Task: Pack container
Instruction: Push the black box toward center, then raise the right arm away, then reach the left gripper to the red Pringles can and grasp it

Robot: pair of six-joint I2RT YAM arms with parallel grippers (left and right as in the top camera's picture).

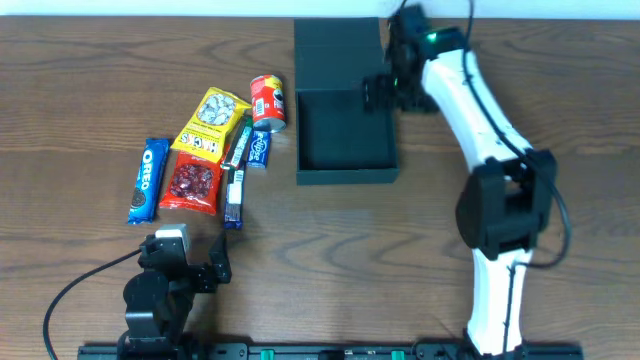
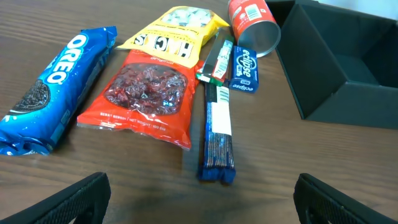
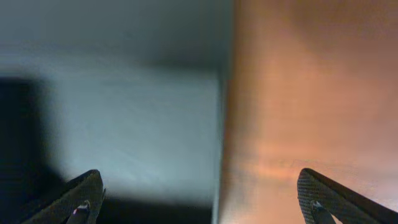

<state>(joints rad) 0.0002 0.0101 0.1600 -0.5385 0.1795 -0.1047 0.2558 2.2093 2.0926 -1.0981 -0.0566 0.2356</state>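
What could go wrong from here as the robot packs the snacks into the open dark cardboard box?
The red cylindrical can lies on its side; a nudge could send it rolling.
The slim dark blue bar lies close beside the red plastic berry bag, so the open left gripper may drag a neighbour along.
The open right gripper sits at the dark teal cardboard box's right edge; pulling away could bump it or its opened lid flap.
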